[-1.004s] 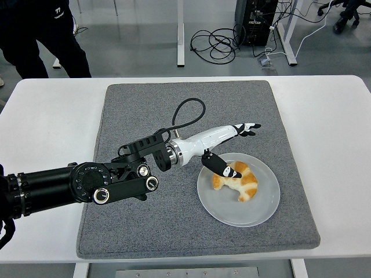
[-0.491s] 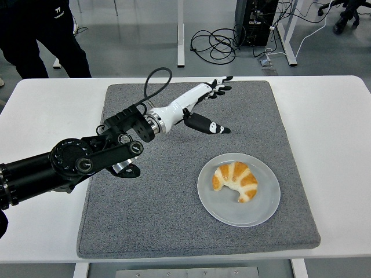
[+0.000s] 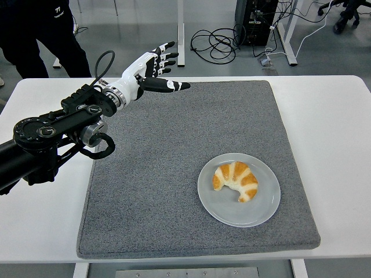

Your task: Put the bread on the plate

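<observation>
Head view shows the bread [image 3: 236, 180], a golden crescent-shaped roll, lying on the round pale plate [image 3: 264, 209] in the lower right of the frame. That plate sits on a grey mat [image 3: 174, 150] covering the middle of the white worktop [image 3: 336, 133]. At upper left, the left hand [image 3: 152, 72] is raised above the mat's far left corner, well apart from the plate, its fingers [image 3: 168, 56] spread wide and holding nothing. Its black arm [image 3: 52, 136] enters from the left edge. A person's dark-clothed legs [image 3: 43, 35] stand beyond the worktop at top left.
</observation>
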